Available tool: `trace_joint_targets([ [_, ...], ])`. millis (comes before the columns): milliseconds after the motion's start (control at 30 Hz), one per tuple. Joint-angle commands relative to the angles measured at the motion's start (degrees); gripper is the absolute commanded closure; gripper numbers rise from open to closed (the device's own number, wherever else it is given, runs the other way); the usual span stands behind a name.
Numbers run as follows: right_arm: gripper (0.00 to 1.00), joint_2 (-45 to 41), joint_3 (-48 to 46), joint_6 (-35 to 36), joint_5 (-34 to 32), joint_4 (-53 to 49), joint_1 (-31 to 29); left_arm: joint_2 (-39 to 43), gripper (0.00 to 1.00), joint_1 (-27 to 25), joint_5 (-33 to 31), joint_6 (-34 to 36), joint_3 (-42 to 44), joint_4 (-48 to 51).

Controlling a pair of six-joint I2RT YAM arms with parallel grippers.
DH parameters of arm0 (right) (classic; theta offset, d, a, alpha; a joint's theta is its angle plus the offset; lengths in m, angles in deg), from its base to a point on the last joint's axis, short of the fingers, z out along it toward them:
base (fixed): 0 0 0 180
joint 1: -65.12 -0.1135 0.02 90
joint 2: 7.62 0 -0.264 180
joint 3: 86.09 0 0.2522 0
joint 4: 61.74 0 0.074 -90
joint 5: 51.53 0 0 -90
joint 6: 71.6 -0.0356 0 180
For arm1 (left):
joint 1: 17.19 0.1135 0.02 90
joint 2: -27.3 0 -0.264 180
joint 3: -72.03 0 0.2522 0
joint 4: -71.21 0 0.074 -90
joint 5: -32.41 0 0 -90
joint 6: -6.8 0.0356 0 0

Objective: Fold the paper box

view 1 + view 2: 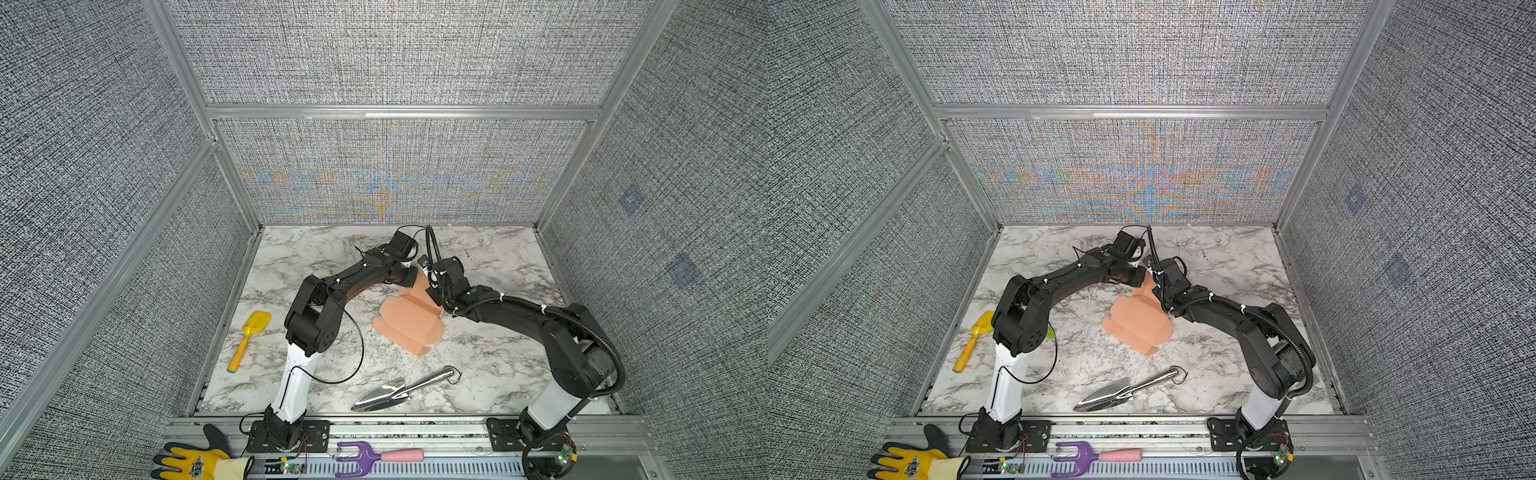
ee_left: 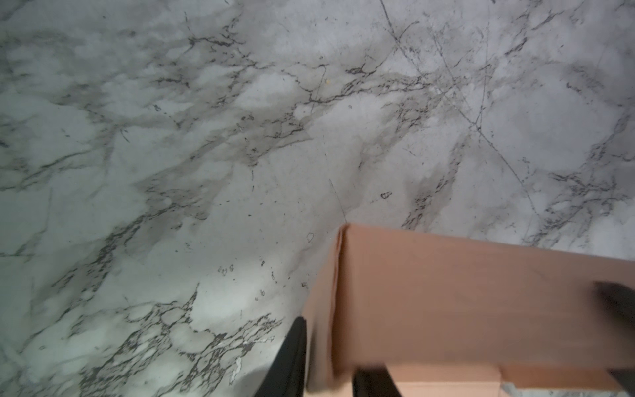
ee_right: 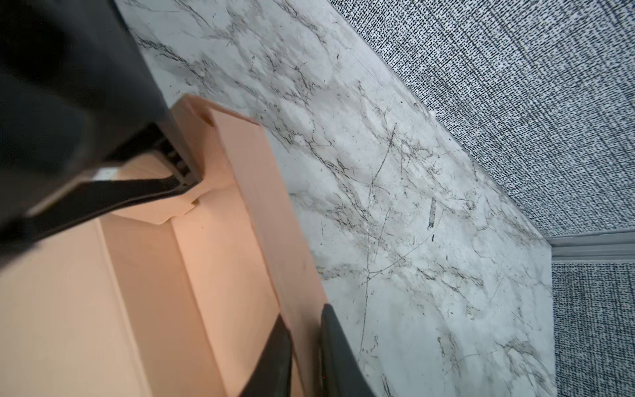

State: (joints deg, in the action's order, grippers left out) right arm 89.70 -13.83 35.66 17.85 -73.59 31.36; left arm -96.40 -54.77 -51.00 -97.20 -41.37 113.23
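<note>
There is an emblem on the yellow glove (image 1: 195, 463) at the lower left of both top views, too small to read. The paper box (image 1: 409, 322) lies partly folded on the marble worktop (image 1: 478, 365), just below the middle of both top views, with its far end raised between the two arms. The left gripper (image 2: 331, 347) is partly open around a corner flap at that end, and the right gripper (image 3: 304, 314) is clamped on the upright side wall, one finger on each face.
</note>
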Motion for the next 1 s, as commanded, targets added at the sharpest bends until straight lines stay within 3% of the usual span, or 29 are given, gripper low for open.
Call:
trace_joint_targets([
  [0,0.84,0.17,0.21,0.01,-0.39,1.34,-0.08,2.49,0.68,0.48,2.17,-0.64,0.62,-1.19],
  [267,0.95,0.58,0.56,-2.45,2.12,0.40,0.44,12.17,0.61,3.38,6.40,-2.68,7.77,-6.75],
  [433,0.96,0.93,0.70,-7.37,5.08,-1.00,2.39,15.69,0.61,5.03,4.97,-2.67,10.51,-6.76],
  [767,0.96,1.34,-3.07,-22.71,11.89,-0.23,6.22,23.85,0.60,11.33,-1.30,-3.91,18.86,-6.19],
  [967,0.96,0.95,-7.54,-35.60,11.00,1.61,6.34,27.98,0.61,12.93,-7.70,-6.78,23.56,-4.31],
])
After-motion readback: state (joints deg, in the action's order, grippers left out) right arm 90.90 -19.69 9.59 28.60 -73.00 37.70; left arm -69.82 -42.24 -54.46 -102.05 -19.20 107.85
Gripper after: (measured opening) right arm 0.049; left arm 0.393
